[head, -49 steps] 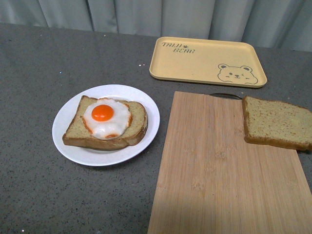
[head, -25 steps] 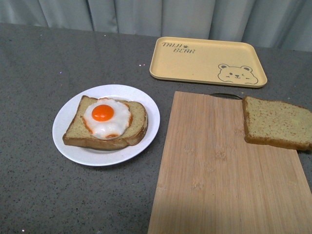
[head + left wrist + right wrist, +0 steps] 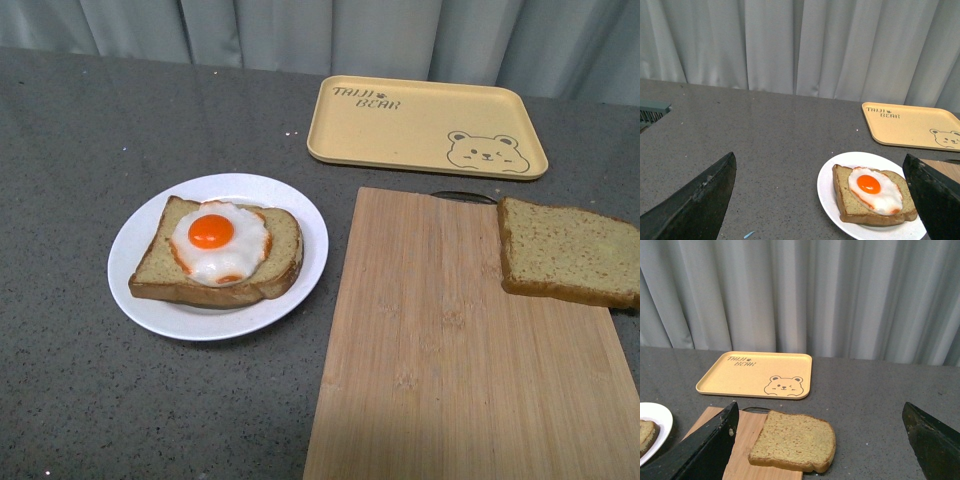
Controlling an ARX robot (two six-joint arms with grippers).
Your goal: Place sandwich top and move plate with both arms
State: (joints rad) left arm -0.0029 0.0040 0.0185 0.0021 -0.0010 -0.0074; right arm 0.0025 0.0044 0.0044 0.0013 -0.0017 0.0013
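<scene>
The sandwich top, a plain brown bread slice, lies on the far right corner of a wooden cutting board, hanging over its edge. In the right wrist view this slice sits ahead of my open right gripper, between its spread fingers. The white plate stands left of the board and bears a bread slice with a fried egg. My open left gripper hovers short of the plate, its fingers wide apart and empty. Neither arm shows in the front view.
A yellow bear-print tray lies at the back, beyond the board. Grey curtains hang behind the dark speckled table. A grey vent-like object sits at the table's far left in the left wrist view.
</scene>
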